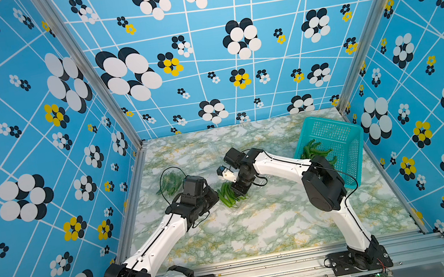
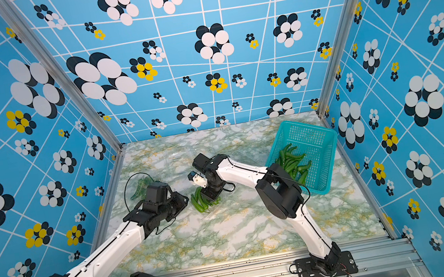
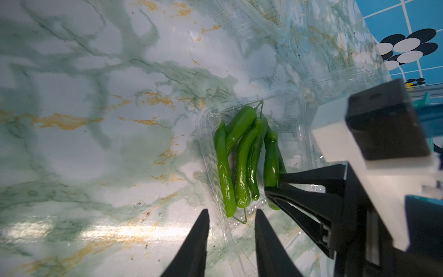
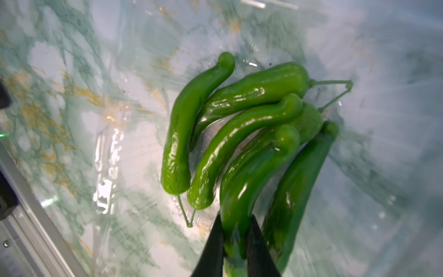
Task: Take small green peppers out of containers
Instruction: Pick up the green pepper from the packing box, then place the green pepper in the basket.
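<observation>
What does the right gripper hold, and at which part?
One small green pepper, pinched near one end by the right gripper.

Cannot follow pinched pepper past right wrist view's edge; cannot see fingertips of left end effector in both top views

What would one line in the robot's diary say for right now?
right gripper: clamped on pepper in clear box | left gripper: open at box rim | basket: peppers inside
</observation>
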